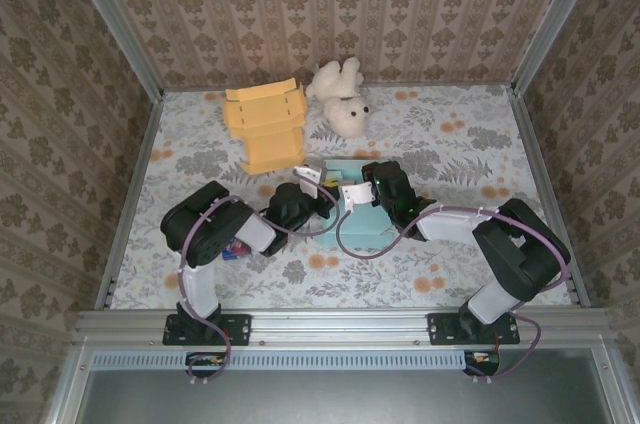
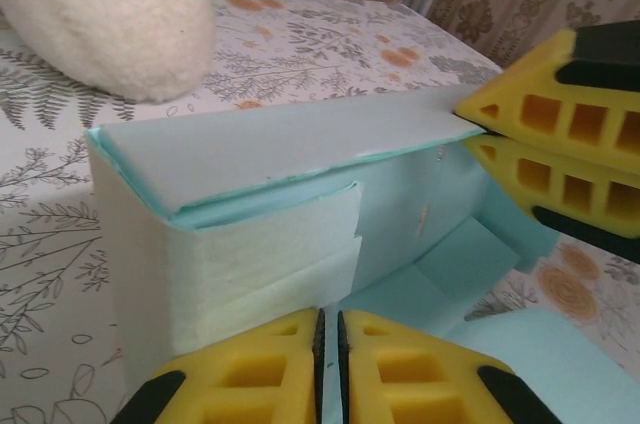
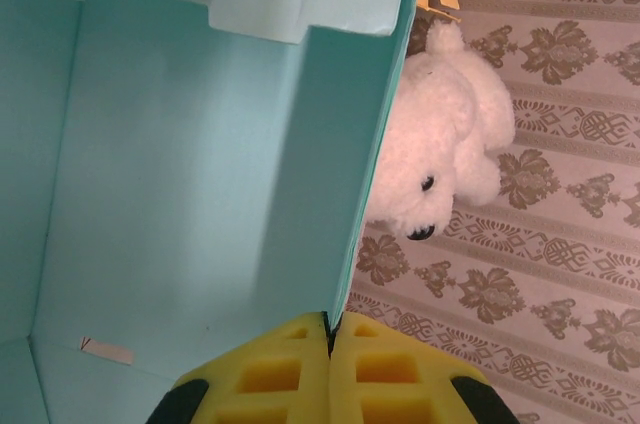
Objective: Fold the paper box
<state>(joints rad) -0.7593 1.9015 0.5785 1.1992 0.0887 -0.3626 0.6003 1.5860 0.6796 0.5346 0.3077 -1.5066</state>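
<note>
Your paper box, pale teal, sits open-topped near the middle of the counter, between the two arms. Your left claw is at the box's back-left side, its yellow pads pressed almost together on the thin edge of a wall. A folded flap lies across the top of that wall, slanting a little. Your right claw is pressed together on the edge of an upright teal panel. From the left wrist you can see its two yellow fingers pinching the far end of that top flap. Inside, the floor of the box is bare teal with a small strip of tape near one corner. A white toy bear lies just behind the box, and a yellow cardboard box rests beside the bear, toward the back left.
</note>
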